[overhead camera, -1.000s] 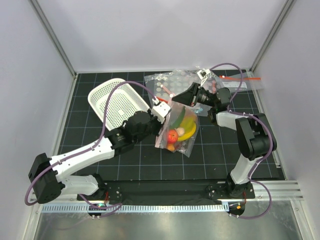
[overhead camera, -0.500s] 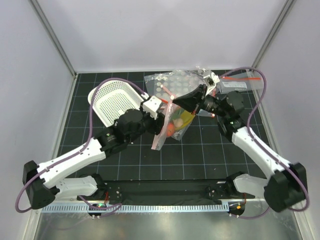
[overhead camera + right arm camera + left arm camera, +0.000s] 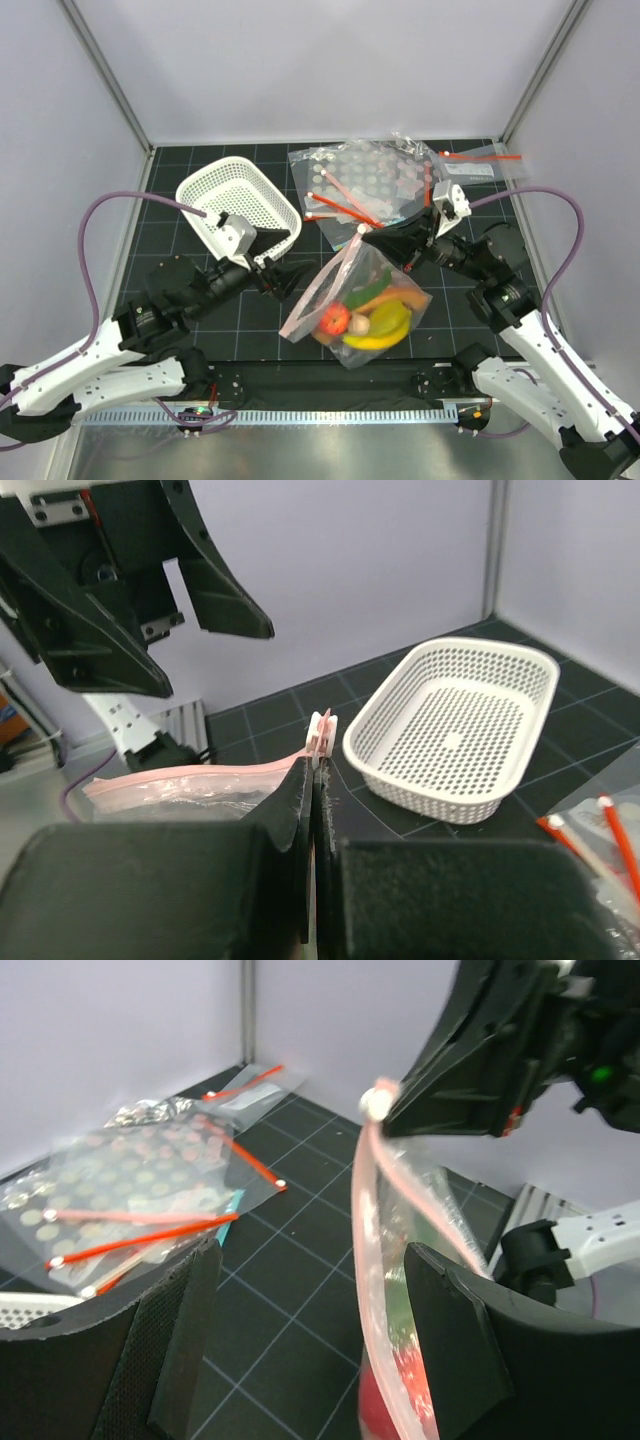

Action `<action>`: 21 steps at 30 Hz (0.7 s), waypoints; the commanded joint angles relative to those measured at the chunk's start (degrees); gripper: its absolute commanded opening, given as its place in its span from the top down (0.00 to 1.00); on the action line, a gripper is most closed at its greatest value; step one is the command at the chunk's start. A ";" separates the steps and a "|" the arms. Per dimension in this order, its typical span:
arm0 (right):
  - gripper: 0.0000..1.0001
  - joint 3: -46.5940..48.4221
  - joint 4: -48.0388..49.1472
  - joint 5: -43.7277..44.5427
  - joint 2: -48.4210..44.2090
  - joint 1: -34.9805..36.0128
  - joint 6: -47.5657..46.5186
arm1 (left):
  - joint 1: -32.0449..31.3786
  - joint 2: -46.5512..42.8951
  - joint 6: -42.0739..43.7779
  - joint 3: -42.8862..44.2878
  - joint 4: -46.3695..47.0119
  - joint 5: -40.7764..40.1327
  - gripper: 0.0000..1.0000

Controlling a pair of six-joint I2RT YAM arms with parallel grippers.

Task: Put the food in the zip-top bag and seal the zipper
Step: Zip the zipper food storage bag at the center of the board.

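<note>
Near the tabletop's [image 3: 165, 170] middle, the right tool [image 3: 365, 235] pinches one end of the zipper [image 3: 320, 288]. The zip-top bag [image 3: 385, 285] hangs there with the food [image 3: 375, 322] inside. The left tool [image 3: 283, 258] gapes, holding nothing. Next, I think, it must press the zipper shut.

no text, label, brand or number can be read on anything here.

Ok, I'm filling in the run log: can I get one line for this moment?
left gripper: jaws open, holding nothing | right gripper: shut on zipper end | zip-top bag: food inside | seal: unclear
</note>
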 commanded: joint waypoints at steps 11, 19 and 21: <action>0.99 1.15 -3.60 -7.02 4.94 10.13 -6.42 | -0.78 4.55 1.30 -1.44 6.38 9.78 0.28; 0.99 1.59 -5.18 -5.97 5.99 13.04 -8.80 | -0.87 6.49 2.45 -1.26 6.65 11.98 0.51; 0.99 1.59 -5.26 -5.96 6.17 13.21 -8.88 | -0.78 6.14 2.80 -1.61 7.17 12.06 0.57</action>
